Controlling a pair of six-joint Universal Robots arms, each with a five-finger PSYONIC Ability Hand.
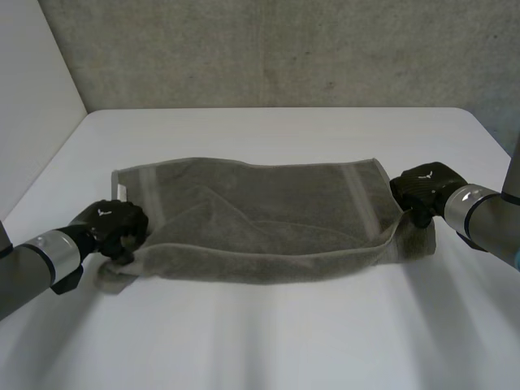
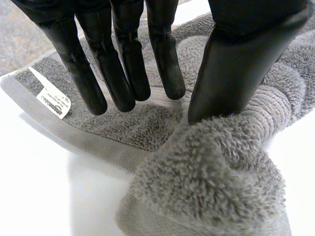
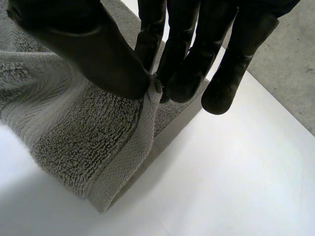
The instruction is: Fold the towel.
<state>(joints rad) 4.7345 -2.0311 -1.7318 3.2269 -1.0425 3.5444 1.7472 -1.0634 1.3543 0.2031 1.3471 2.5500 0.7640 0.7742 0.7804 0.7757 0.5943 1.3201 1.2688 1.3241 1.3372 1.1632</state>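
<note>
The left hand point(image 2: 123, 64) keeps its fingers point(image 2: 167, 64) straight and a little apart, their tips lying on the flat grey towel point(image 2: 211, 182) near its woven band. Its thumb point(image 2: 236, 64) stands clear of them, and its tip pushes down into a bunched ridge of towel that rises just beside it. No cloth is caught between the thumb and the fingers. A white label point(image 2: 51, 98) lies on the towel's hem beyond the outermost fingertip, and bare white table point(image 2: 44, 182) shows past that hem.

The right hand point(image 3: 187, 44) is clamped on the towel. Its thumb point(image 3: 83, 44) and the nearest fingertips meet on the hem and pinch a raised strip of it between them. From that pinch the hem runs down to a corner lying on the table, with the thick pile spreading out under the thumb.

In the head view the towel lies across the middle of the frame, partly doubled over, its near edge forming a raised fold from one hand to the other. The left hand sits at the lower left of the towel, on its near corner, with the left arm point(image 1: 36, 264) entering from the frame's lower left. The right hand is at the towel's right end, by the short edge, and the right arm point(image 1: 487, 215) comes in from the right edge.
</note>
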